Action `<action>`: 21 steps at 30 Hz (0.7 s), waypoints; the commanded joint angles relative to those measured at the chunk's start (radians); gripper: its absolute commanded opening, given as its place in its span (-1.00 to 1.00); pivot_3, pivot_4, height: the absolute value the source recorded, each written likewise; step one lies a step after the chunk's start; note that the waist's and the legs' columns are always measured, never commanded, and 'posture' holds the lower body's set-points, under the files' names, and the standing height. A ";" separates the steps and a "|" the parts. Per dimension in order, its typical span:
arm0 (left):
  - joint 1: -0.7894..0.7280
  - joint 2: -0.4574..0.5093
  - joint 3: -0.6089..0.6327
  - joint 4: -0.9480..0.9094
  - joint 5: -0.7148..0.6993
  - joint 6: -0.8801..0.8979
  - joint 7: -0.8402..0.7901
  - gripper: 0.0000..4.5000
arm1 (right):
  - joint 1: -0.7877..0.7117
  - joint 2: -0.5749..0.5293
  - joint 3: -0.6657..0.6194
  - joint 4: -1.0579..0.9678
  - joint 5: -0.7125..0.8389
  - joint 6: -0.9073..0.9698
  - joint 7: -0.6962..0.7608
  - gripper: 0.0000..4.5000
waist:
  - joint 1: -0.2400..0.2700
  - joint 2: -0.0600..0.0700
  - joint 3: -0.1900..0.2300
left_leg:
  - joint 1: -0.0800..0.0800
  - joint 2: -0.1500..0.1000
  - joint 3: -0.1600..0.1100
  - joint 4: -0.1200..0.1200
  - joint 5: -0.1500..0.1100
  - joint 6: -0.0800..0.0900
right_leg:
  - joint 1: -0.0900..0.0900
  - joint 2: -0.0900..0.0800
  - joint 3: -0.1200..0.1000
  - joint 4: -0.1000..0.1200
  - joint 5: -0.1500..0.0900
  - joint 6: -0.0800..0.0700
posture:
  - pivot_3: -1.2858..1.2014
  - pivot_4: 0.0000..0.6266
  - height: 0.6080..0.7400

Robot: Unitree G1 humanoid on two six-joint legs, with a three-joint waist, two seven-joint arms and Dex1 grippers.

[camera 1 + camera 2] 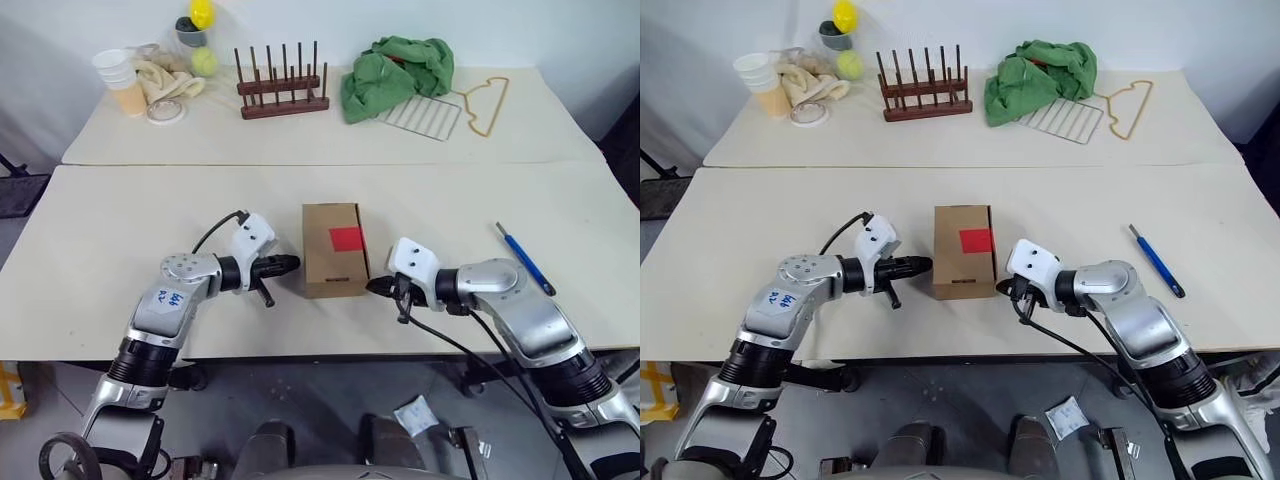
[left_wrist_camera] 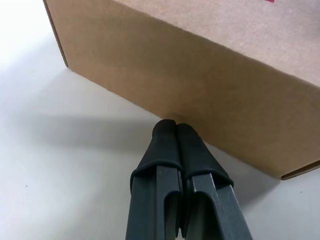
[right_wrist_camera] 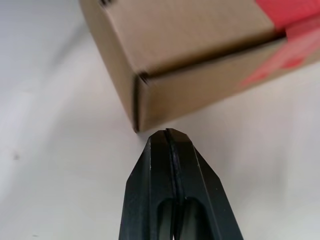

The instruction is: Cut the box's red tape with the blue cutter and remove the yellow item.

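Box (image 1: 335,250): plain brown cardboard, flaps down, sitting mid-table between both arms.
Left gripper (image 1: 295,263): left of the box, arm reaching in nearly level, fingers pressed together, tips right at the box's side wall; can't tell if they touch.
Red tape (image 1: 346,238): smooth red square on the box top, folding over its right edge, which the right wrist view catches.
Right gripper (image 1: 371,286): right of the box by its near corner, fingers closed on nothing.
Blue cutter (image 1: 526,258): slim pen shape, lying well right of the box.
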 commanded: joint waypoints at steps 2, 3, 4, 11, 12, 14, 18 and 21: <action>0.007 0.049 0.033 -0.045 -0.023 -0.016 -0.035 -1.00 | 0.007 -0.050 -0.063 -0.076 0.058 0.041 0.035 -0.99 | 0.001 0.000 0.000 | 0.000 0.000 0.000 0.000 0.000 0.000 | 0.000 0.000 0.000 0.000 0.000 0.000 | 0.03 -0.52 1.00; 0.005 0.068 0.036 -0.047 -0.028 -0.015 -0.053 -1.00 | 0.005 -0.063 -0.078 -0.086 0.074 0.061 0.039 -0.99 | 0.001 0.000 0.000 | 0.000 0.000 0.000 0.000 0.000 0.000 | 0.000 0.000 0.000 0.000 0.000 0.000 | 0.03 -0.52 1.00; -0.003 0.095 0.046 -0.049 -0.044 -0.017 -0.090 -1.00 | 0.002 -0.072 -0.114 -0.097 0.115 0.115 0.041 -0.99 | 0.001 0.000 0.000 | 0.000 0.000 0.000 0.000 0.000 0.000 | 0.000 0.000 0.000 0.000 0.000 0.000 | 0.03 -0.52 1.00; -0.103 0.189 0.085 -0.060 -0.183 -0.043 -0.311 -1.00 | -0.042 -0.091 -0.307 -0.113 0.333 0.457 -0.005 -0.43 | 0.009 0.000 0.000 | 0.000 0.000 0.000 0.000 0.000 0.000 | 0.000 0.000 0.000 0.000 0.000 0.000 | 0.03 -0.52 1.00; -0.114 0.184 0.084 -0.056 -0.186 -0.047 -0.315 -1.00 | -0.052 -0.088 -0.319 -0.112 0.350 0.485 -0.016 -0.28 | 0.012 0.000 0.000 | 0.000 0.000 0.000 0.000 0.000 0.000 | 0.000 0.000 0.000 0.000 0.000 0.000 | 0.03 -0.52 1.00; -0.159 0.141 0.076 -0.031 -0.186 -0.057 -0.289 -1.00 | -0.106 -0.061 -0.348 -0.087 0.386 0.574 -0.058 0.03 | 0.012 0.000 0.000 | 0.000 0.000 0.000 0.000 0.000 0.000 | 0.000 0.000 0.000 0.000 0.000 0.000 | 0.03 -0.52 1.00; -0.234 0.041 0.010 0.065 -0.099 -0.140 -0.221 -1.00 | -0.266 0.046 -0.374 0.008 0.419 0.812 -0.186 0.65 | 0.012 0.000 0.000 | 0.000 0.000 0.000 0.001 0.000 0.000 | 0.000 0.000 0.000 0.001 0.000 0.000 | 0.03 -0.52 1.00; -0.248 0.002 -0.021 0.124 -0.045 -0.196 -0.184 -1.00 | -0.340 0.140 -0.415 0.067 0.418 0.895 -0.265 0.99 | 0.009 0.000 0.000 | 0.000 0.000 0.000 0.001 0.000 0.000 | -0.001 0.000 0.000 0.003 0.000 0.000 | 0.03 -0.52 1.00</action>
